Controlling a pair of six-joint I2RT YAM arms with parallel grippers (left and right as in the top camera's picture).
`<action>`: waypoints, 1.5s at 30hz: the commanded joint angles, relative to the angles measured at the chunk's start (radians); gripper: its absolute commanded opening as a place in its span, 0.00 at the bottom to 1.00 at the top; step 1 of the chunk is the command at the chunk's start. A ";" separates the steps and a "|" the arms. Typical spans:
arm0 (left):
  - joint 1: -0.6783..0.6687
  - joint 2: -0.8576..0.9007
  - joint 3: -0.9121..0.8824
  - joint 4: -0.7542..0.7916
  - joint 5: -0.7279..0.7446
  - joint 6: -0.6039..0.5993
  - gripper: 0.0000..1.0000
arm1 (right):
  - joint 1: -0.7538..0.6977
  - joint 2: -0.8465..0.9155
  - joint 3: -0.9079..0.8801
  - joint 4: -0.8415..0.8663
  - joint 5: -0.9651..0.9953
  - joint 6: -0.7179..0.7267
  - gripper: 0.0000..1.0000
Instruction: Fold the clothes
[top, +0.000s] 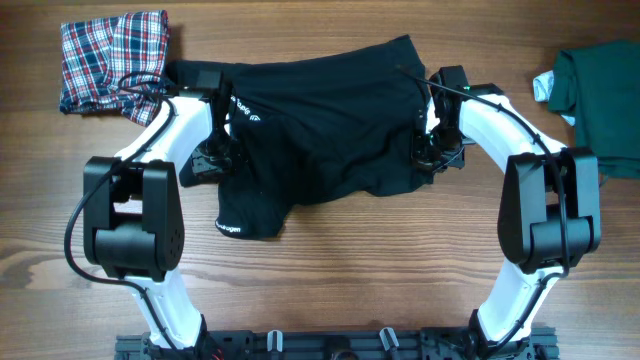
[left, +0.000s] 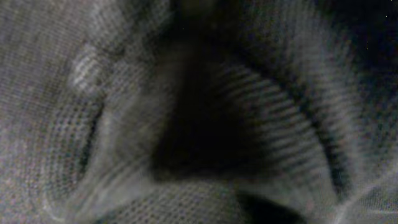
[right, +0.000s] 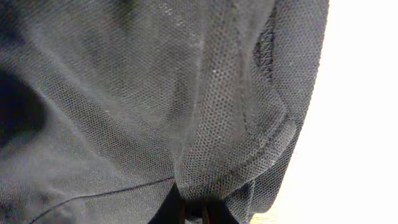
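The black shirt (top: 320, 130) with small white logos lies spread between my two grippers at the middle of the table. My left gripper (top: 215, 155) is at its left edge and my right gripper (top: 432, 150) at its right edge. Black knit cloth fills the left wrist view (left: 261, 124) and hides the fingers. In the right wrist view the shirt (right: 186, 112) is gathered into the jaws (right: 199, 208), which are shut on it. The plaid garment (top: 110, 55) lies folded at the back left. The dark green garment (top: 600, 100) lies at the back right.
The wooden table (top: 330, 280) shows in front of the shirt. Both arm bases stand at the front edge. A black cable runs over the plaid garment's near corner.
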 joint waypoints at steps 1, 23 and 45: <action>0.006 0.008 -0.006 -0.029 -0.003 0.004 0.04 | 0.005 0.020 -0.014 0.000 0.056 0.025 0.04; 0.006 -0.144 -0.006 -0.381 0.021 -0.135 0.04 | -0.131 0.020 -0.014 -0.002 0.120 0.051 0.04; -0.248 -0.263 -0.006 -0.652 0.288 -0.162 0.04 | -0.251 0.020 -0.014 -0.012 0.120 0.047 0.04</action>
